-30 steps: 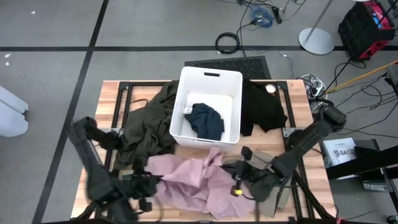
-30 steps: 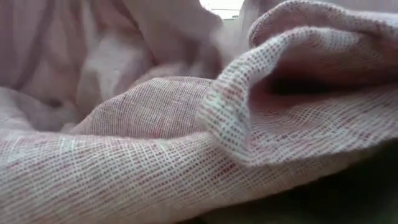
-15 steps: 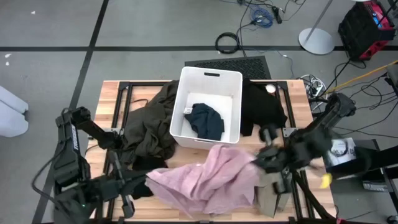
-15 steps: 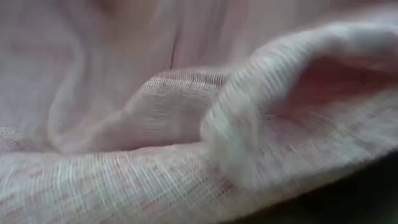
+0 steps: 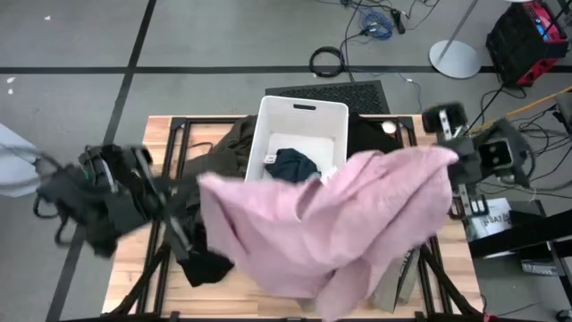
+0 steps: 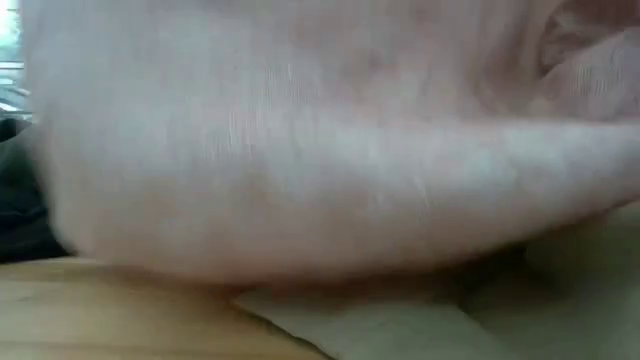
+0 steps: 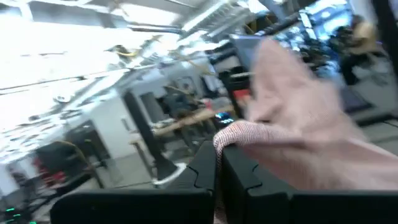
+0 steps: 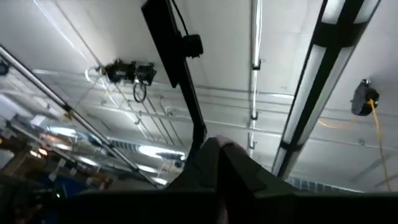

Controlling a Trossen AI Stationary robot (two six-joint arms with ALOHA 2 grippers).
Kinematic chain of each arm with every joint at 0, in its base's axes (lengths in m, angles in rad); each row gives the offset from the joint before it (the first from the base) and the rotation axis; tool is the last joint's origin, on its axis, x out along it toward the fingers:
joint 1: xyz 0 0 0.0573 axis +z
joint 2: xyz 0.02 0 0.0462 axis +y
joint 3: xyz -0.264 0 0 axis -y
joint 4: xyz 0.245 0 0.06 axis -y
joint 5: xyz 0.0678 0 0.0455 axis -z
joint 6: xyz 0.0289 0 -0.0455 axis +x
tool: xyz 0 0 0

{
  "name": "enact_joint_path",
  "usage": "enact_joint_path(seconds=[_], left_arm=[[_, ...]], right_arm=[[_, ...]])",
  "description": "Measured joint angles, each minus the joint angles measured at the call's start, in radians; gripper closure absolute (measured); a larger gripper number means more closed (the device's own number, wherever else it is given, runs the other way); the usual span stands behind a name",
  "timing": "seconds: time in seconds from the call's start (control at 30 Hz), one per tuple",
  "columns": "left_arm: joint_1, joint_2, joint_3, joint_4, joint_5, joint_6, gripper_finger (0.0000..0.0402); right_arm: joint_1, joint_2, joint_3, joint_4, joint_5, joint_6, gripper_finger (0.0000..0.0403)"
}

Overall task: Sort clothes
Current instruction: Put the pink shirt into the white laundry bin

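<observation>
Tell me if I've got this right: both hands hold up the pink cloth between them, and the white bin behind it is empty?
Not quite. The high view shows the white bin holds a navy garment. The left hand and right hand do hold the pink cloth up between them.

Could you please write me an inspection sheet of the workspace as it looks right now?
Surface: wooden table on a black frame, mostly covered by fabric.
Job's things: pale pink garment stretched in the air between both grippers; navy garment inside the white bin; dark olive garment left of the bin; black garment right of it; khaki fabric under the pink one's right edge.
Clutter: small white round thing at the table's back right, by the black garment.
Grippers: left gripper shut on one corner of the pink garment; right gripper shut on the opposite edge, pointing at the ceiling.
Cables: coiled cables on the floor behind the table.
Surroundings: red and black case, round stand base.
</observation>
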State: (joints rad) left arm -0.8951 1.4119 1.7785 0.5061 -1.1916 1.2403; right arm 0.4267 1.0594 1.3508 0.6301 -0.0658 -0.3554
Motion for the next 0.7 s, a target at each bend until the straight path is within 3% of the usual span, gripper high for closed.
enact_joint_path(seconds=[0.2, 0.5, 0.57, 0.63, 0.7], left_arm=[[0.108, -0.034, 0.015, -0.001, 0.327, 0.025, 0.0394], [0.113, -0.041, 0.12, -0.002, 0.717, 0.024, 0.0394], [0.104, -0.039, 0.145, -0.007, 0.762, 0.023, 0.0394], [0.088, -0.042, 0.164, -0.023, 0.766, 0.023, 0.0394], [0.072, -0.046, 0.174, -0.064, 0.762, 0.023, 0.0394]], right_arm=[[-0.133, 0.12, 0.331, -0.268, -0.091, 0.073, 0.0403], [-0.217, 0.4, 0.894, -0.501, -0.314, 0.251, 0.0403], [-0.222, 0.457, 1.004, -0.531, -0.369, 0.282, 0.0403], [-0.225, 0.454, 0.971, -0.454, -0.382, 0.315, 0.0403], [-0.225, 0.438, 0.948, -0.492, -0.387, 0.354, 0.0403]])
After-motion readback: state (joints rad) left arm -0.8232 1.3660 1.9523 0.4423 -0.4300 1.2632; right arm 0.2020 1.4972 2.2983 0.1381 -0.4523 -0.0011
